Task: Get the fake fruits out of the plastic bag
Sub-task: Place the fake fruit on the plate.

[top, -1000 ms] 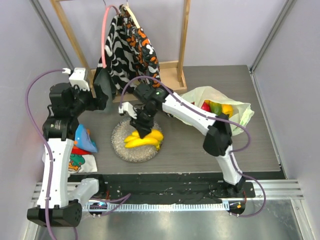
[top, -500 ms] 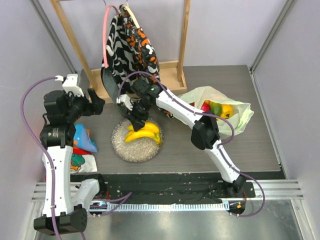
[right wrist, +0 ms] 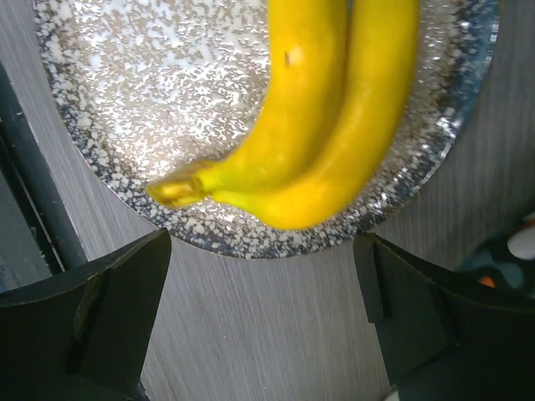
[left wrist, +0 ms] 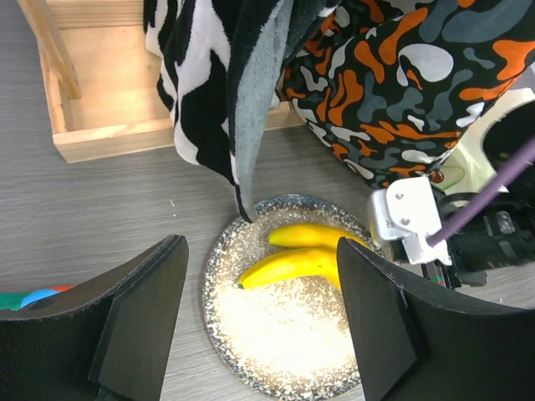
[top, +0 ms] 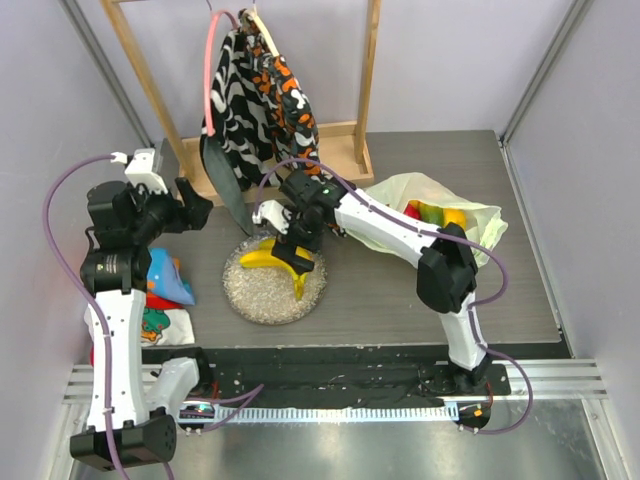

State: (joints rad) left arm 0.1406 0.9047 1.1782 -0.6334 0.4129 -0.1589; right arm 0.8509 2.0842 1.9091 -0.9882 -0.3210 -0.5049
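Observation:
A yellow banana bunch (top: 274, 261) lies loose on a round speckled plate (top: 250, 298) at the table's middle left. My right gripper (top: 298, 238) hovers over the plate's far edge, wide open and empty. From its wrist, the bananas (right wrist: 322, 134) rest on the plate (right wrist: 125, 92) just ahead of the spread fingers (right wrist: 100, 309). The pale-green plastic bag (top: 478, 238) lies to the right, with red, green and yellow fake fruits (top: 432, 213) showing in its mouth. My left gripper (top: 190, 208) is open, raised left of the plate, looking at the bananas (left wrist: 301, 255).
A black, white and orange patterned cloth (top: 262, 90) hangs from a wooden rack (top: 345, 150) behind the plate, its lower edge reaching near the plate's rim. Colourful blue and red items (top: 165, 282) lie at the left table edge.
My right gripper has opened and let the banana bunch go onto the plate, then shifted slightly right. My left arm has barely moved.

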